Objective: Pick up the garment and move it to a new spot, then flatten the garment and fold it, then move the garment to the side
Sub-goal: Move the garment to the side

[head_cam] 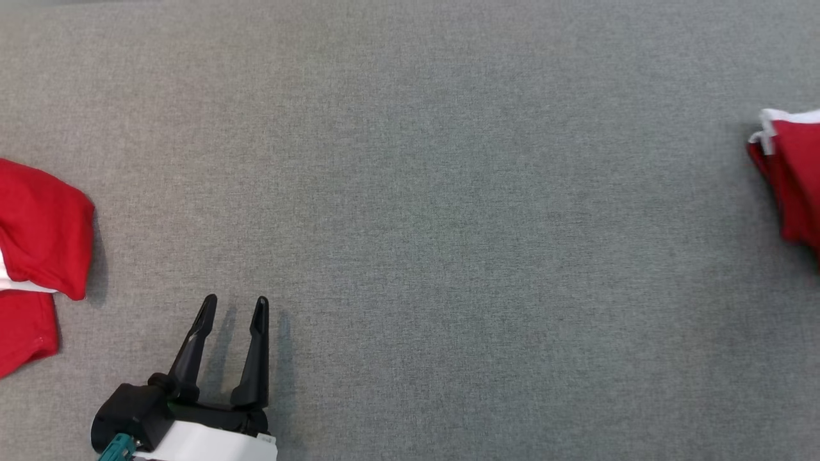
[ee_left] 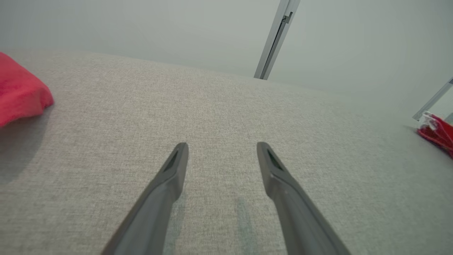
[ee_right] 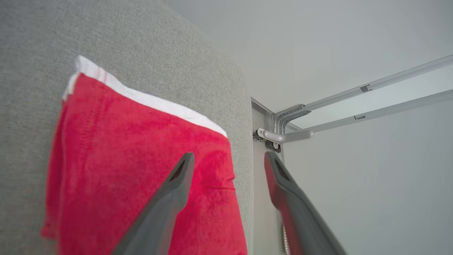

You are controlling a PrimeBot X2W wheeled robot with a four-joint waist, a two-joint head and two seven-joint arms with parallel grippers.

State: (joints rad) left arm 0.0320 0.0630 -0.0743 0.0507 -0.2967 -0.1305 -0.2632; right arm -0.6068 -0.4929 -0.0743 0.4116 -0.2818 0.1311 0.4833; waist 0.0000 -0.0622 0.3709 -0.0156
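Head view — garment (head_cam: pixel 796 182) far right.

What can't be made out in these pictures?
- Left red garment: cut by head view's left edge; type unclear.
- Right red garment: cut by head view's right edge; right gripper fingers cover part in right wrist view; tiny in left wrist view.

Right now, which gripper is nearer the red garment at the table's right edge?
Right. The right gripper is right over the garment at its edge, jaws open. The left gripper sits far across the table, nearer the other red garment.
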